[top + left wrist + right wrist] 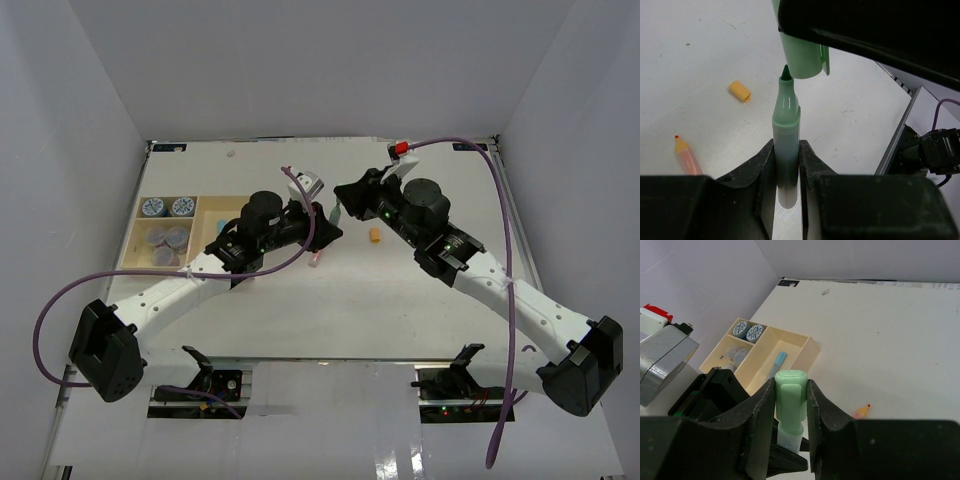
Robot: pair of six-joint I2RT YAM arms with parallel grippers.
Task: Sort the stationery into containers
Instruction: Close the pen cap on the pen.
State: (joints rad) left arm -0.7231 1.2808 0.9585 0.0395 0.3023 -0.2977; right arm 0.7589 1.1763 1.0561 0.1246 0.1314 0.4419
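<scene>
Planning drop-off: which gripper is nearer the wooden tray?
Left. The left gripper, holding the green marker, is right of the tray; the right gripper, holding its cap, farther right.

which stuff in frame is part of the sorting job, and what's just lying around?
Job: green marker in left gripper; green cap in right gripper; orange marker and orange cap on the table; blue marker and blue-lidded jars in the wooden tray.
Lying about: purple cable; black tab at the far table corner.
</scene>
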